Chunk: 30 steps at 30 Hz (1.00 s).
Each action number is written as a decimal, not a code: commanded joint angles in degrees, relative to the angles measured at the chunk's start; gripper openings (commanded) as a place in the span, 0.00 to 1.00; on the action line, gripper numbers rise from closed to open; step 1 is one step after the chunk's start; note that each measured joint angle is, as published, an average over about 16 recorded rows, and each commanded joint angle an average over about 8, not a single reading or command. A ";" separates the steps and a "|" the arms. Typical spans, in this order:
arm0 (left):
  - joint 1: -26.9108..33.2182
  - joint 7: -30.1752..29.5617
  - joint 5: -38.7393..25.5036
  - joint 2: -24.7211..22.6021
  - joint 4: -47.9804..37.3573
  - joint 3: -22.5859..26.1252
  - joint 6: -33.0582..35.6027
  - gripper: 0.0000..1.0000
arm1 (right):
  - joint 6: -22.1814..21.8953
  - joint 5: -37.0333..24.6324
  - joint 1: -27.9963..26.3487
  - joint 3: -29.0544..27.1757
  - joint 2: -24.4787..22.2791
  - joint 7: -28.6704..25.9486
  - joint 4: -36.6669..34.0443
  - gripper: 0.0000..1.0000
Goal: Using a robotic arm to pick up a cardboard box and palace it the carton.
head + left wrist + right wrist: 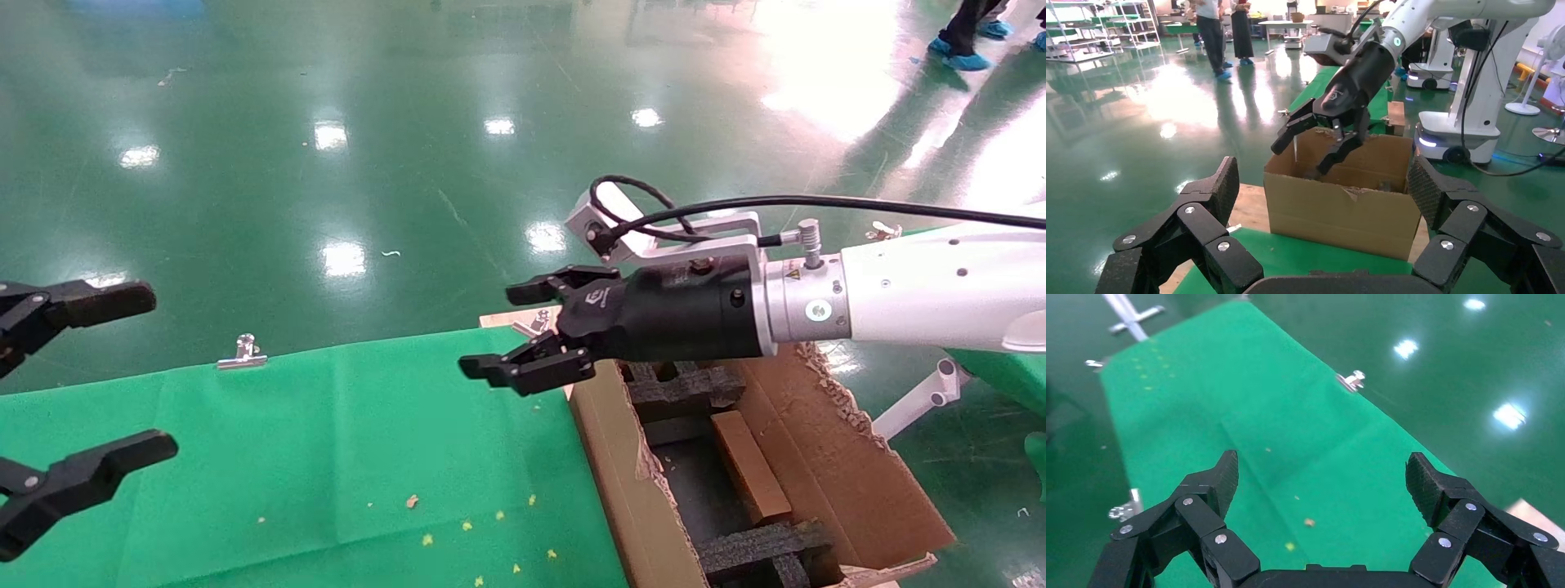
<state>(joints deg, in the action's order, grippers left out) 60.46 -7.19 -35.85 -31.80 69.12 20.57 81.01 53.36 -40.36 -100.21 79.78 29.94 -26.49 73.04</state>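
The large brown carton (613, 457) stands open at the right end of the table, with ragged flaps and black foam inserts (760, 543) inside. The small brown cardboard box (748, 474) lies inside it between the foam pieces. My right gripper (498, 331) on the white robotic arm (923, 286) hovers open and empty over the carton's left rim, pointing left. In the left wrist view that gripper (1303, 153) hangs above the carton (1340, 214). The right wrist view shows only green cloth between its open fingers (1223, 478). My left gripper (147, 371) is open and empty at the far left.
A green cloth (327, 457) covers the table, dotted with small crumbs (413, 501). A metal clip (243, 351) holds its far edge. A glossy green floor lies beyond. People (1208, 30) and another robot's base (1462, 122) stand behind the carton.
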 commanded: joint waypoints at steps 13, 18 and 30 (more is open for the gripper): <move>0.00 0.00 0.00 0.00 0.00 0.00 0.00 1.00 | 10.46 -0.49 12.50 -20.62 1.64 5.09 0.17 1.00; 0.00 0.00 0.00 0.00 0.00 0.00 0.00 1.00 | 14.28 -0.66 17.07 -28.16 2.25 6.95 0.24 1.00; 0.00 0.00 0.00 0.00 0.00 0.00 0.00 1.00 | 23.86 -1.11 28.52 -47.05 3.75 11.62 0.40 1.00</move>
<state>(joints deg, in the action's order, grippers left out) 60.46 -7.19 -35.85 -31.80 69.12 20.57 81.01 77.25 -41.47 -71.66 32.68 33.69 -14.86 73.44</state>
